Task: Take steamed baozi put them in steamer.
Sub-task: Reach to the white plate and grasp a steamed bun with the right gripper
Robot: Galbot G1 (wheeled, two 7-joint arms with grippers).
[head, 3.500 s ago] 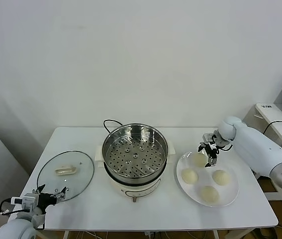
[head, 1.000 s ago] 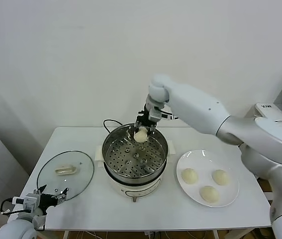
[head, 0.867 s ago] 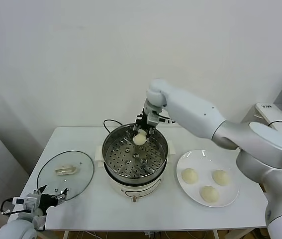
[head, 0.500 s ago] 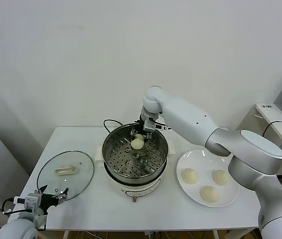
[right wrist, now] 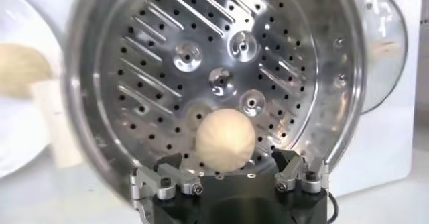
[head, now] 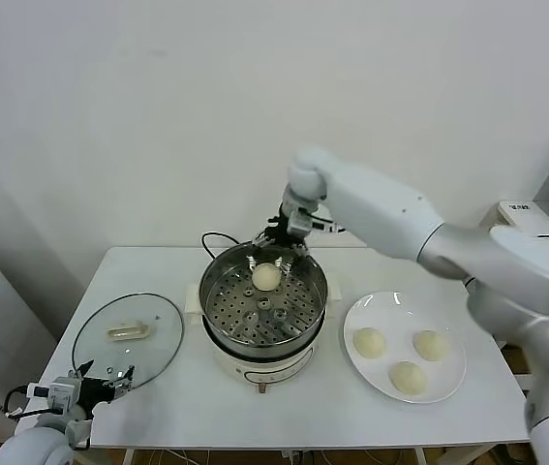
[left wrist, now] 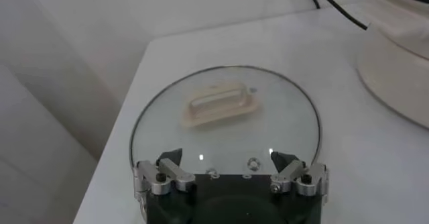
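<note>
One cream-white baozi [head: 266, 276] lies on the perforated floor of the steel steamer [head: 218, 291], toward its back. My right gripper [head: 284, 241] hangs open just above it at the steamer's back rim, apart from the bun. In the right wrist view the baozi [right wrist: 225, 139] sits below my open right gripper [right wrist: 228, 160], inside the steamer [right wrist: 301, 58]. Three more baozi [head: 369, 341] [head: 431, 344] [head: 409, 377] rest on the white plate [head: 353, 315] to the right. My left gripper [head: 100, 381] is parked open at the table's front left.
A round glass lid [head: 127, 334] lies flat to the left of the steamer; the left gripper [left wrist: 226, 157] hovers over the lid's [left wrist: 221, 111] near edge. A black cord [head: 213, 237] runs behind the pot. A white side unit [head: 531, 228] stands at the right.
The right gripper carried a baozi from the plate to the steamer, lowered it, opened and rose a little; the bun now lies loose on the steamer floor. The left arm has not moved.
</note>
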